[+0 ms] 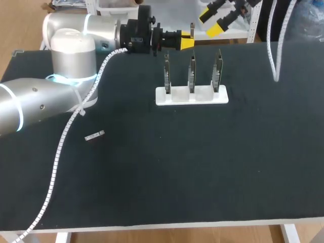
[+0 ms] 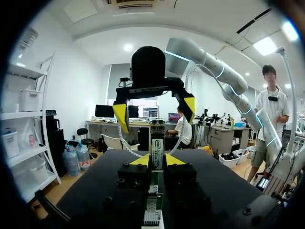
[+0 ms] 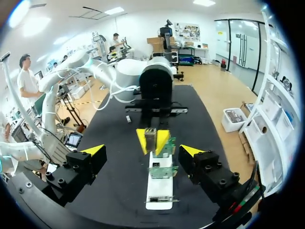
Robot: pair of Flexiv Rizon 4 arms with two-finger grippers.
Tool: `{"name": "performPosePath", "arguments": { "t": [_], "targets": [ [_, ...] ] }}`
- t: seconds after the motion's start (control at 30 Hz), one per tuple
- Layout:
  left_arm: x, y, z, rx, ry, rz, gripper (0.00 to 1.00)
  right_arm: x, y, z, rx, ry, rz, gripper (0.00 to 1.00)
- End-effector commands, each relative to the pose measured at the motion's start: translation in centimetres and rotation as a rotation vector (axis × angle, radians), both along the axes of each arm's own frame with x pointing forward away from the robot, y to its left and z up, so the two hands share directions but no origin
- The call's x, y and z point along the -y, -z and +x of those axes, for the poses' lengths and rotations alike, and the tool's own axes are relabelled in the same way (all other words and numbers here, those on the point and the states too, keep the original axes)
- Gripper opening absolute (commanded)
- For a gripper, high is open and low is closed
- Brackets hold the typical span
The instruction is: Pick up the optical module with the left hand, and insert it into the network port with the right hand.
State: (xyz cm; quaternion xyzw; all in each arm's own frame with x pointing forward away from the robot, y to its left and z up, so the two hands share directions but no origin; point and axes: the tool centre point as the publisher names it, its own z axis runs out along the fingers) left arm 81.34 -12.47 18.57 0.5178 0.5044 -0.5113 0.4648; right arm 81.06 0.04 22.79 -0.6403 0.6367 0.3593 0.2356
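My left gripper (image 2: 157, 160) is clamped on the optical module (image 2: 157, 143), one yellow tip on each side. Most of the module's length sticks up above the fingers, and I judge that free length is left on purpose, so the other arm has something to take. Facing it head-on, just ahead and a little higher, is my right gripper (image 2: 155, 110). Its fingers are spread wide with nothing in them, and the gap is lined up with the module's free end. I read this as the handover, not yet made, since the right tips stand clear of the module on both sides. Both grippers hang about the far edge of the bench (image 1: 167, 177), near its middle, with the left arm reaching in along that edge. Under them, in from the far edge, a white holder (image 1: 191, 96) keeps three boards (image 1: 192, 73) upright in a row, presumably so a port faces an approach the right arm can reach. I cannot make out the network port itself on any of them. Toward the bench's left edge, well apart from all this, a small grey piece (image 1: 94, 135) lies flat, likely a spare module. Next, the right fingers need to close squarely on the free end before the left lets go, or the module may tilt.
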Motion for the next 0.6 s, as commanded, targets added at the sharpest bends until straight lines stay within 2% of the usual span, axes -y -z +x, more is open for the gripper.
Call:
{"name": "performPosePath", "arguments": {
  "t": [0.03,0.6],
  "targets": [
    [0.0,0.0,-0.3,0.003,-0.009,-0.001,0.0,-0.2,0.0,1.0,-0.006,0.002,-0.011,1.0],
    [0.0,0.0,-0.3,0.003,-0.009,-0.001,0.0,-2.2,0.5,2.1,-0.012,0.028,-0.004,1.0]
  ]
}}
